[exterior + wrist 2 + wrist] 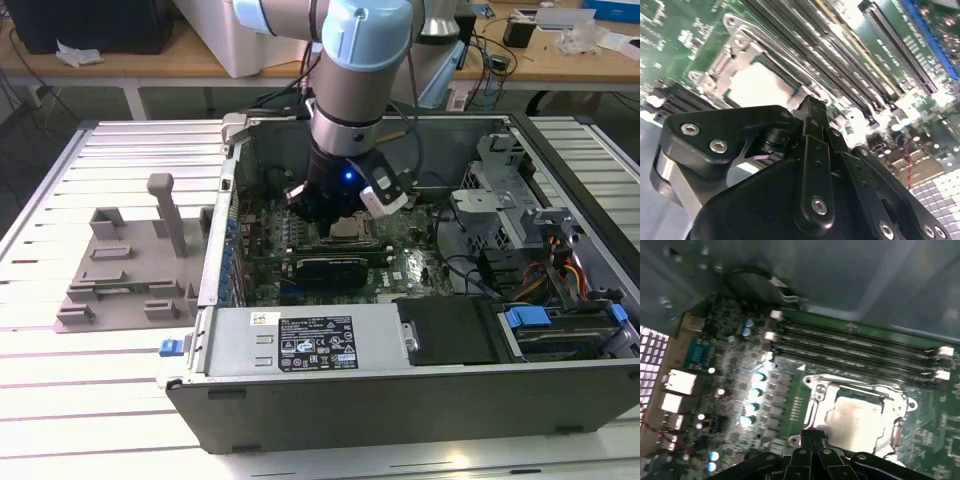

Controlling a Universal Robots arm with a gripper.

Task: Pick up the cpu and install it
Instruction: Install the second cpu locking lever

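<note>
The cpu (352, 229), a small square chip with a silver-grey top, lies flat in the metal-framed socket (815, 390) on the green motherboard inside the open computer case (420, 400). Both wrist views show it as a pale square (762, 82) (855, 420) inside the socket frame. My gripper (335, 212) hangs just above the board at one edge of the chip. Its black fingers are pressed together, with the tips (812, 105) (812, 434) over the socket's rim and nothing between them.
Memory slots (855, 345) run alongside the socket. A long black memory module (330, 268) sits just in front of it. A grey plastic tray with upright posts (130, 265) stands on the table at the exterior view's left. Drive cages and cables (520, 230) fill the case's right side.
</note>
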